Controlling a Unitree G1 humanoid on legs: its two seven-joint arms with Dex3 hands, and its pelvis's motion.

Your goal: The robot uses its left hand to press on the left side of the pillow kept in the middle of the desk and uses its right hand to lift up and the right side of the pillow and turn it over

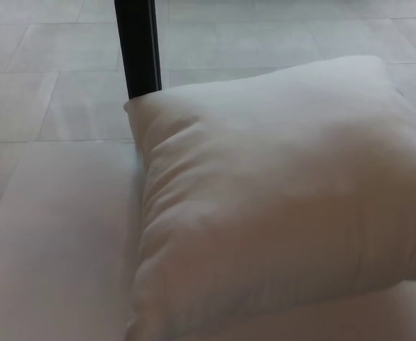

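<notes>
Filling the right of the head view, the pillow (279, 206) lies slightly skewed on the desk (52, 234), neither hand showing, so their state and which is nearer cannot be told.

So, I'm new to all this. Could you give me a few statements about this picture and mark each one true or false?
1. The pillow is white. True.
2. Both robot hands are pressing on the pillow. False: no hand is in view.
3. A dark post stands behind the pillow's far left corner. True.
4. The pillow sits at the far left of the picture. False: it fills the middle and right.
5. The pillow's surface shows soft creases near its left edge. True.
6. A cup stands on the pillow. False: nothing lies on it.
</notes>
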